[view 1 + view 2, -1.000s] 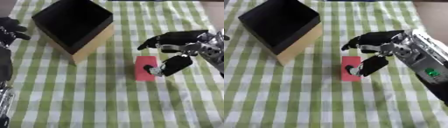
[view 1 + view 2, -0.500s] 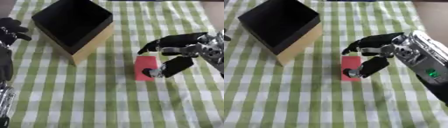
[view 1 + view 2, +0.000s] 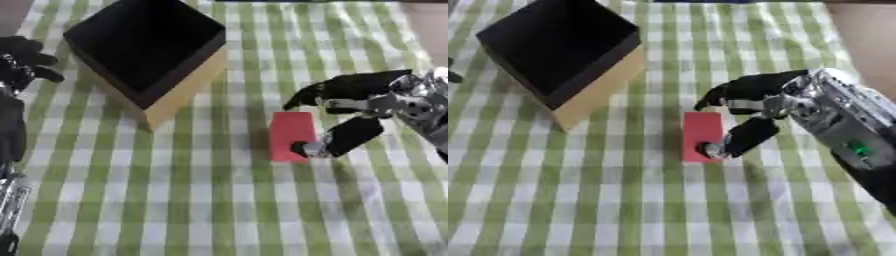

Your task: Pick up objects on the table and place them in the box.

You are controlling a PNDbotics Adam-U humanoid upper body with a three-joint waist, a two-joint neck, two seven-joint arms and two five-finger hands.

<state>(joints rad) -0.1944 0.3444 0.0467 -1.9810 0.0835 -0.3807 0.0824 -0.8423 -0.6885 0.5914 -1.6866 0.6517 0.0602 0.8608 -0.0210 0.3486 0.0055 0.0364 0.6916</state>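
A flat red block (image 3: 289, 134) lies on the green checked cloth, right of centre. My right hand (image 3: 754, 100) hangs over its right side, fingers spread above the block's far end and the thumb (image 3: 343, 140) reaching down to its near right corner. The hand is open and holds nothing. The box (image 3: 188, 82), black inside with tan walls, stands open at the upper left, turned corner-on. My left hand (image 3: 22, 62) shows at the left edge beside the box, its fingers half open.
The checked cloth (image 3: 219, 200) covers most of the table. Bare tabletop shows at the far right corner (image 3: 868, 40). My right forearm (image 3: 859, 145) comes in from the right edge.
My right hand has sunk a little toward the red block and its thumb now reaches the block's near corner. The block and box have not moved.
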